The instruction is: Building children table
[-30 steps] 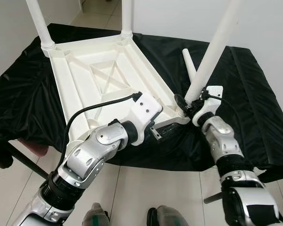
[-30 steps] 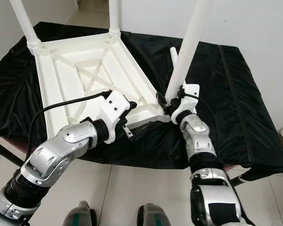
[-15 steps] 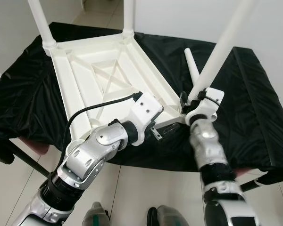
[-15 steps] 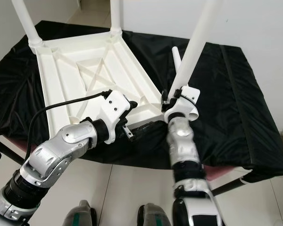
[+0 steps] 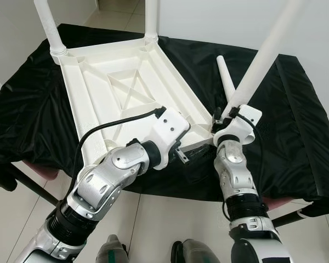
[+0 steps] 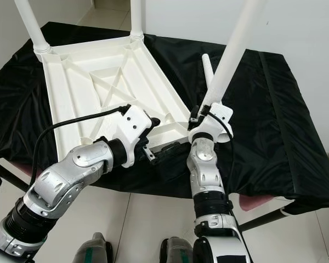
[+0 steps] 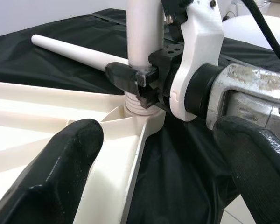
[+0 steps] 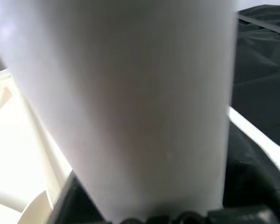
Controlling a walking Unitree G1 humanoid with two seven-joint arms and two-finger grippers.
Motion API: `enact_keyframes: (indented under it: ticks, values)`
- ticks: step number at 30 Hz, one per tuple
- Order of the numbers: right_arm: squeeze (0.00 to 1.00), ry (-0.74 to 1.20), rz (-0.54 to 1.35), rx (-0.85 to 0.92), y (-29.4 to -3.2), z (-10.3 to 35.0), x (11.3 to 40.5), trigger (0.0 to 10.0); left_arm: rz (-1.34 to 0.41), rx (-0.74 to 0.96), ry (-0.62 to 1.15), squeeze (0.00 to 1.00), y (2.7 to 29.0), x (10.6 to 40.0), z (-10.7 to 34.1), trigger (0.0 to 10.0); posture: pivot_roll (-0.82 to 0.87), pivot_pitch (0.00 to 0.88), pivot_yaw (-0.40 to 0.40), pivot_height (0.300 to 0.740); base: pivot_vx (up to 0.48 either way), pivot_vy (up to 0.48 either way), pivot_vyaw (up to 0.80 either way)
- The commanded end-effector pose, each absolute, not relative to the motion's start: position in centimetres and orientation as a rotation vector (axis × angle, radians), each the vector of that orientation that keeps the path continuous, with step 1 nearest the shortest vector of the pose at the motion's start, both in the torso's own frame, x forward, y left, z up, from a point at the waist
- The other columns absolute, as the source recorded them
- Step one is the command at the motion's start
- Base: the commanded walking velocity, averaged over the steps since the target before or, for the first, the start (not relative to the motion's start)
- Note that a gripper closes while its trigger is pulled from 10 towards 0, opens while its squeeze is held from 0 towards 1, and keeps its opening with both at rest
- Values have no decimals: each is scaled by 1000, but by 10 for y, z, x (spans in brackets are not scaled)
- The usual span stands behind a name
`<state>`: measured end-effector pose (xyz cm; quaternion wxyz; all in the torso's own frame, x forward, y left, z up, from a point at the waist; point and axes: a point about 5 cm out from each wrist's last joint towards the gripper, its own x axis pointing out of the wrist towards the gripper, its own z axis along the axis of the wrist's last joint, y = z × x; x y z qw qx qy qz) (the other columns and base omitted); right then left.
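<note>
children's table [image 5: 118, 87]: cream-white plastic, crossed ribbing on underside | table legs [image 5: 260, 60]: plain white | loose leg [image 5: 226, 76]: white | cloth [image 5: 296, 126] over tabletop: glossy black | left gripper [image 7: 154, 163]: matte black fingers, white wrist housing, silver arm, black cable | right gripper [image 7: 135, 79]: black fingers, white housing, silver arm | floor [image 5: 170, 219]: pale tiles

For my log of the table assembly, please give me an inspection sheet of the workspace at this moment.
Surface: black cloth covering the work table.
Job's things: white tabletop lying upside down, two legs standing at its far corners; third leg at the near right corner socket; loose leg lying on the cloth.
Clutter: nothing seen.
Grippers: right gripper clamped on the third leg's base; left gripper at the tabletop's near edge, jaws open.
Cables: black cable on the left arm.
Surroundings: tiled floor, white wall.
</note>
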<state>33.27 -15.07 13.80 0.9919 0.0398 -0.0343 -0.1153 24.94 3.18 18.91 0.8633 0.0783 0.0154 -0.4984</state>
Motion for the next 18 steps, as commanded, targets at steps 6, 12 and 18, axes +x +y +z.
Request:
enact_keyframes:
  ticks: [6, 12, 18]
  values:
    - [1000, -136, -116, 113, -164, 151, 336, 10000, -1102, 167, 44, 0, 29, 245, 187, 10000, -36, 27, -35, 740, 0, 0, 0]
    - [0, -142, 151, 95, -169, 164, 344, 10000, -1107, 167, 42, 0, 28, 246, 187, 10000, -45, 26, -31, 740, 0, 0, 0]
    - [0, -78, 416, 22, -171, 161, 345, 10000, -1114, 167, 39, 0, 27, 246, 188, 10000, -50, 24, -30, 740, 0, 0, 0]
